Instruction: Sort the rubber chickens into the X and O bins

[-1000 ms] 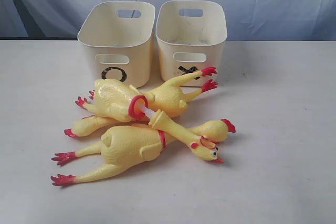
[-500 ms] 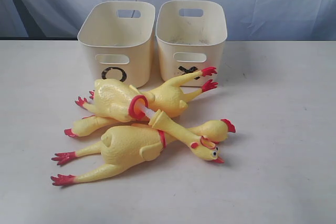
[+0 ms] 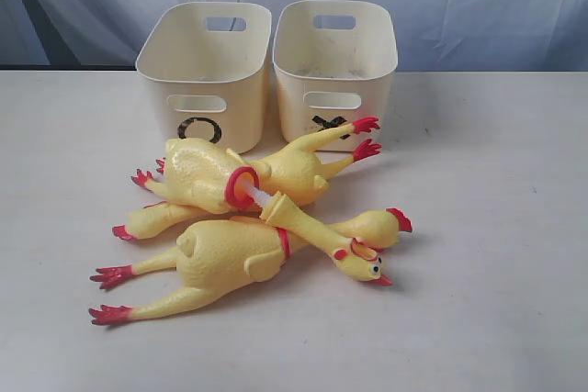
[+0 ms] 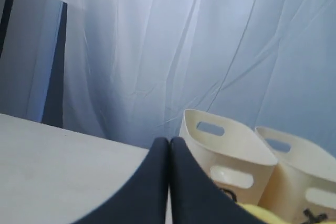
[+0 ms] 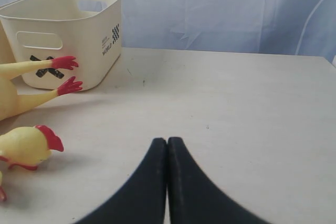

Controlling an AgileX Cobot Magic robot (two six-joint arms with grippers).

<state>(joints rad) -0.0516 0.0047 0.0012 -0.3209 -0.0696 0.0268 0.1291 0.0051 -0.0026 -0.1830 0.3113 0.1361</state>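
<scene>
Chickens: three yellow chickens [image 3: 266, 204] with red feet lie in one tangled heap on the counter [image 3: 478, 227], just in front of the two bins. None of them is in a bin.
Front chicken: the front chicken [image 3: 225, 262] is nearest me. It lies on its side, with both legs stretched out to the left and a red ring at its neck.
Top chicken: the top chicken [image 3: 196, 174] rests on the heap. Its long neck crosses over the front chicken, and its head is down on the counter at the right.
Back chicken: the back chicken [image 3: 296, 172] points its red feet up against the right-hand bin and covers part of the bin's mark.
Back chicken's head: the back chicken's neck and red-tipped head poke out to the left.
Second head: a head with a red comb shows at the right of the heap. I cannot tell whose it is.
O bin: the O bin [image 3: 204, 71] is a cream tub standing on the left, and the heap hides part of its letter.
X bin: the X bin [image 3: 335, 61] is a matching tub just beside the O bin, on the right.
Left claw: the left claw [image 4: 169, 145] is closed with its tips together, holds nothing, and points toward the bins.
Right claw: the right claw [image 5: 167, 142] is closed and empty, above bare counter and well apart from the heap.
Backdrop: a pale curtain [image 3: 459, 6] hangs behind the counter.
</scene>
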